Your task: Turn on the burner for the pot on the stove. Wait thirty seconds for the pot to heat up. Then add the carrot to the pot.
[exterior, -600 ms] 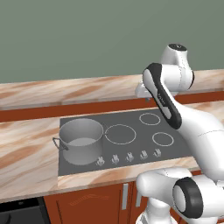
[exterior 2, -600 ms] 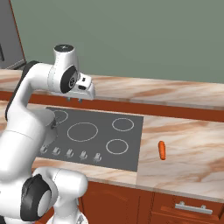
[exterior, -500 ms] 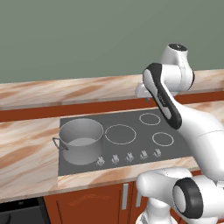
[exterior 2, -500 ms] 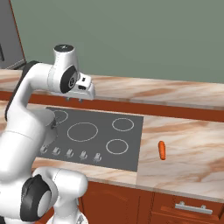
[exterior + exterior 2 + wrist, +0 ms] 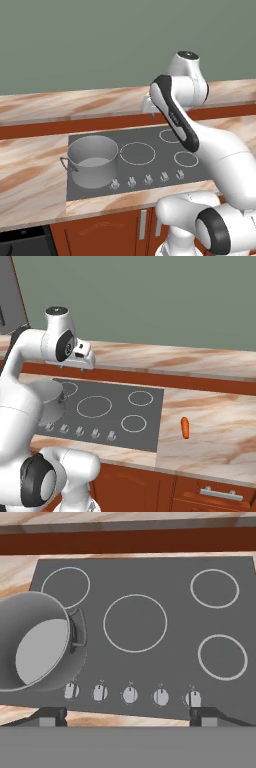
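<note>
Marbled counter holds flat dark stove (image 5: 150,612), cylindrical metal pot (image 5: 35,644); gripper (image 5: 127,714) wide apart, empty.

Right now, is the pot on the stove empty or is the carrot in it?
Empty. The pot shows only its bare grey bottom in the hand view, and the carrot lies on the counter right of the stove.

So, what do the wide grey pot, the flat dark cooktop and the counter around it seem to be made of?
Wide grey cylindrical pot: looks like brushed metal, with a dull even grey and thin loop handles.
Flat dark grey rectangular cooktop: probably glass or ceramic, smooth and seamless, with thin white printed rings.
Counter: seems to be polished marble or a stone imitation, with beige and brown veins.
</note>
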### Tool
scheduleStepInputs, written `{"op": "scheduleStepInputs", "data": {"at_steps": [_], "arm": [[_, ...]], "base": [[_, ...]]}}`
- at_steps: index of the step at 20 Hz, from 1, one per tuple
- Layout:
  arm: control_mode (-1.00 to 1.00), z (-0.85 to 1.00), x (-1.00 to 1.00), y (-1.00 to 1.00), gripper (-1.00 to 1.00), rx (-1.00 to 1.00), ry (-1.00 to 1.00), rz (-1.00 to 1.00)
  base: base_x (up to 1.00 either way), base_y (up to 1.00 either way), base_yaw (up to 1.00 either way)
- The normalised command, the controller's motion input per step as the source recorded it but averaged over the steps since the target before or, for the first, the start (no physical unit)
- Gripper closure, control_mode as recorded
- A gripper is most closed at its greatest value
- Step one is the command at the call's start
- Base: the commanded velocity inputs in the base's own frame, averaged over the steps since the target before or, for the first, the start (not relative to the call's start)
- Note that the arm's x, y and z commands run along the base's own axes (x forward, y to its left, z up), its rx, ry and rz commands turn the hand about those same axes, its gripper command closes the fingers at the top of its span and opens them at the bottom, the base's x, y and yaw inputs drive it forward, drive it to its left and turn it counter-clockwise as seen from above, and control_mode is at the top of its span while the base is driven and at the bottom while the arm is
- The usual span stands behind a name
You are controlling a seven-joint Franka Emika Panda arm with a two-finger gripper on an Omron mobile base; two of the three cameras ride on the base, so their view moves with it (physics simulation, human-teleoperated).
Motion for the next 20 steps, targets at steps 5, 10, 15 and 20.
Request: {"op": "scheduleStepInputs", "data": {"at_steps": [5, 10, 15, 20], "arm": [[-1.00, -0.12, -0.10, 0.49, -1.00, -0.02, 0.00, 0.00], [-1.00, -0.57, -0.15, 0.08, -1.00, -0.06, 0.05, 0.00], [-1.00, -0.57, -0.21, -0.01, -1.00, -0.07, 0.03, 0.00], [-1.00, -0.48, -0.06, 0.00, -1.00, -0.08, 0.06, 0.00]], "base": [[0.00, 0.00, 0.00], [0.00, 0.00, 0.00], [0.00, 0.00, 0.00], [0.00, 0.00, 0.00]]}}
